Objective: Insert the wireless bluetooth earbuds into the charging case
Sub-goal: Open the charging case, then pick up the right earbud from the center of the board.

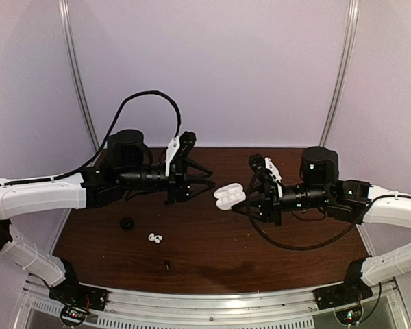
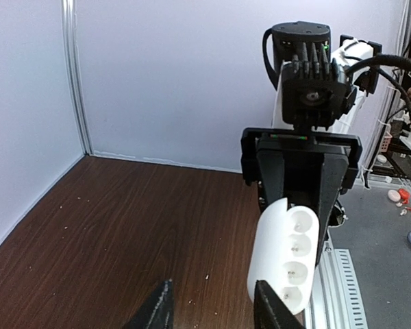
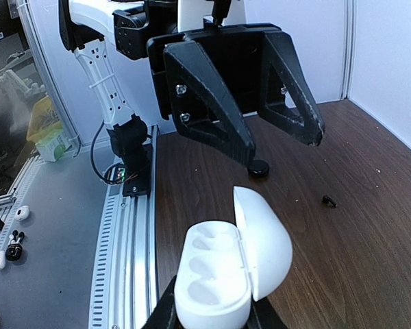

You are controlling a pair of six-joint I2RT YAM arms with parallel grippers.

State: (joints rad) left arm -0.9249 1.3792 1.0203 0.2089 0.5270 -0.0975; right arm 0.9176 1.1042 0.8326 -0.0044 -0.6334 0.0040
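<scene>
The earbuds (image 1: 155,238) lie below and back from my partly open, empty left gripper (image 1: 207,177); my right gripper (image 1: 245,203) clamps the open charging case (image 1: 229,197).

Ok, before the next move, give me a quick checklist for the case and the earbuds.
1. Case gripped: ok. The right hand clamps the case by its lower half, off the table.
2. Lid open: ok. The lid is swung back.
3. Hollows free: ok. Both look empty in the right wrist view.
4. Left hand free: ok. It is open and holds nothing.
5. Earbuds found: ok. They lie together on the table, near the left arm.
6. Which way the earbuds face: cannot tell. They are too small in the top view.
</scene>
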